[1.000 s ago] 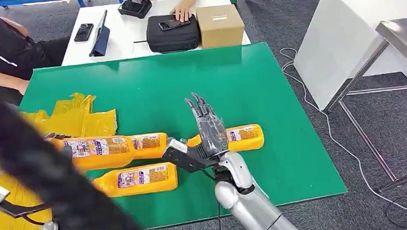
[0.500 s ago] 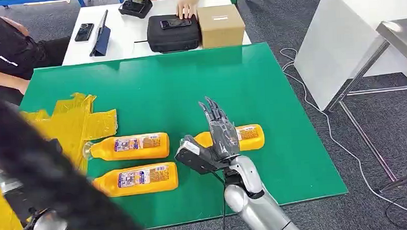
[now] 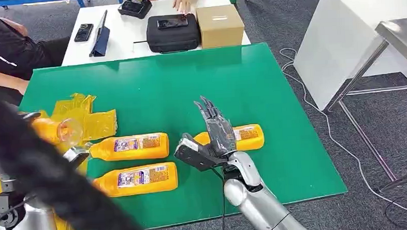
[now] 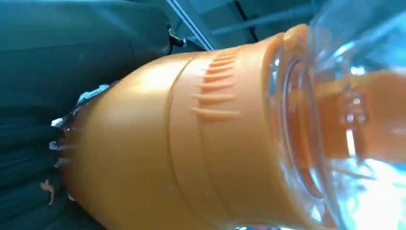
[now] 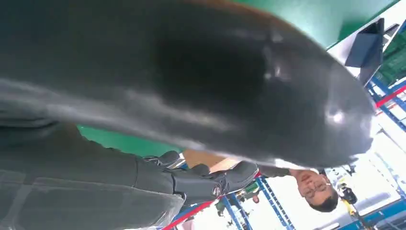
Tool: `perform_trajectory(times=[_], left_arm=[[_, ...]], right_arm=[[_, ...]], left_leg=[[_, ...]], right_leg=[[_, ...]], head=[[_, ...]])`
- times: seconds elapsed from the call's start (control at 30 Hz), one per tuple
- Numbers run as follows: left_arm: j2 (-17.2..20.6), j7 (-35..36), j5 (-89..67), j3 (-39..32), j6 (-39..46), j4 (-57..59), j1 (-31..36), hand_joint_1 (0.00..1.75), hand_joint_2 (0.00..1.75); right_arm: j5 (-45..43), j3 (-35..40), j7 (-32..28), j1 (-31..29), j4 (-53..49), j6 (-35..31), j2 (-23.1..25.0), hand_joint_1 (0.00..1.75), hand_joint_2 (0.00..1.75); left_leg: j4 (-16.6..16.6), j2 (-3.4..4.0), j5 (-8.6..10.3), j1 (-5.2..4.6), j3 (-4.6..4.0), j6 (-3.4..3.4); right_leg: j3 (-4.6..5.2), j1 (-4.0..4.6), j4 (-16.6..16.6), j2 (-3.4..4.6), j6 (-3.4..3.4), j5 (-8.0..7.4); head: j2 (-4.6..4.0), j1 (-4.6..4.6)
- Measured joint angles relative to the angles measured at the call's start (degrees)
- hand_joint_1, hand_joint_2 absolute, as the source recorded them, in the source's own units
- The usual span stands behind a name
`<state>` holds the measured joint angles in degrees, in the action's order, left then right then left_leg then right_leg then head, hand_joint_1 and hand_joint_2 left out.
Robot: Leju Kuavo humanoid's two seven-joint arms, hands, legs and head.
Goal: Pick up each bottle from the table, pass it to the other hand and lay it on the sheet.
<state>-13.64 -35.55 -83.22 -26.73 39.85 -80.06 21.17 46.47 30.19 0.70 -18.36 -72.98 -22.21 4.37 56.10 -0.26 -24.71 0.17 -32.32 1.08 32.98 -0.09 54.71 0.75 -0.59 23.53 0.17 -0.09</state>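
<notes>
Three orange bottles lie on the green table point(image 3: 273, 91): one in the middle point(image 3: 135, 145), one nearer me point(image 3: 139, 179), one on the right point(image 3: 246, 136). My right hand point(image 3: 213, 138) hovers open with its fingers stretched out, in front of the right bottle's neck end. My left hand point(image 3: 74, 155), mostly hidden by a dark blurred strip point(image 3: 54, 189), holds a fourth orange bottle point(image 3: 51, 130) with a clear cap over the yellow sheet point(image 3: 85, 117). That bottle point(image 4: 182, 143) looms close in the left wrist view.
Behind the green table stands a white table point(image 3: 125, 33) with a black case point(image 3: 173, 34), a cardboard box point(image 3: 220, 25), a phone and a person's hand. A person sits at the far left point(image 3: 7, 51). A white block and a metal table point(image 3: 400, 34) stand right.
My left hand has carried its bottle away from the middle bottle, leftward over the yellow sheet. My right hand has shifted slightly to the right, still open.
</notes>
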Motion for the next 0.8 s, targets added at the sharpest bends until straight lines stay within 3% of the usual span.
perform_trajectory(times=[0.1,0.2,0.3,0.4,0.53,0.8], left_arm=[[0.50,9.05,-5.26,2.15,0.00,3.04,0.16,1.75,1.75],[1.47,13.01,-5.89,4.35,0.02,5.14,0.28,1.75,1.75],[4.57,25.44,-6.35,11.24,0.07,8.53,0.26,1.75,1.75],[8.23,32.44,-6.48,18.50,0.07,12.92,0.72,1.75,1.75],[11.63,38.57,-5.65,26.37,0.07,18.52,1.56,1.75,1.75],[15.34,40.42,-6.42,32.59,0.11,28.67,3.02,1.75,1.75]], right_arm=[[-0.90,0.68,0.74,-0.43,0.48,-0.02,-0.15,0.00,0.00],[-1.03,1.33,1.07,-0.66,0.90,-0.04,-0.39,0.00,0.00],[-0.94,1.42,1.14,-0.61,0.94,-0.04,-0.52,0.00,0.00],[-0.81,1.51,1.14,-0.59,0.94,0.17,-0.59,0.00,0.00],[-1.66,2.56,2.08,-0.56,0.94,0.72,-0.83,0.00,0.00],[-2.79,3.39,2.05,-0.57,0.94,1.09,-1.11,0.00,0.00]], left_leg=[[0.00,0.00,0.00,0.00,-0.02,0.00],[0.00,0.00,-0.01,0.00,-0.03,0.00],[0.00,0.00,-0.01,0.00,-0.03,0.00],[0.00,0.00,-0.01,0.01,-0.03,0.00],[0.00,0.00,0.00,0.01,-0.02,0.00],[0.00,0.01,-0.01,0.00,-0.04,0.00]], right_leg=[[0.01,0.00,0.00,0.00,0.00,0.00],[0.03,0.00,0.00,0.00,0.00,0.00],[0.04,0.01,0.00,0.00,0.00,0.00],[0.03,0.01,0.00,0.00,0.00,0.00],[0.03,0.01,0.00,0.01,0.00,0.00],[0.03,0.01,0.01,0.01,0.00,0.01]], head=[[0.02,0.00],[0.00,0.00],[0.00,0.00],[0.00,0.00],[0.00,-0.02],[0.02,0.00]])
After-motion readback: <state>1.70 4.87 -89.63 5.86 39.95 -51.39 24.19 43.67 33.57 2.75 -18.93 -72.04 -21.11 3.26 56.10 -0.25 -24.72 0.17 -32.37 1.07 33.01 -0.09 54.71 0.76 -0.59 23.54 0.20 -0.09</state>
